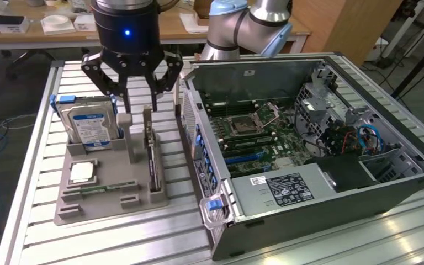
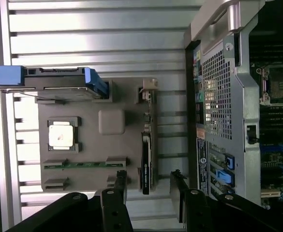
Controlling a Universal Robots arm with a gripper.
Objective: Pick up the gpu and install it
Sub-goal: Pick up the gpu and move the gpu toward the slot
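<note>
Exterior view: gripper hung over tray, fingers released, holding nothing.
Gpu: stood on edge in tray, at 9 o'clock of case.
Progress: gpu not picked up, not installed.

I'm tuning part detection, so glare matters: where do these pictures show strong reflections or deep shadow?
Exterior view: bright reflections streak the ribbed aluminium table near the open black computer case, whose inside has deep shadows. Wrist view: the table slats wash out to white, the square silver processor chip glares, and the thin green gpu card with its black cooler looks dark.
</note>
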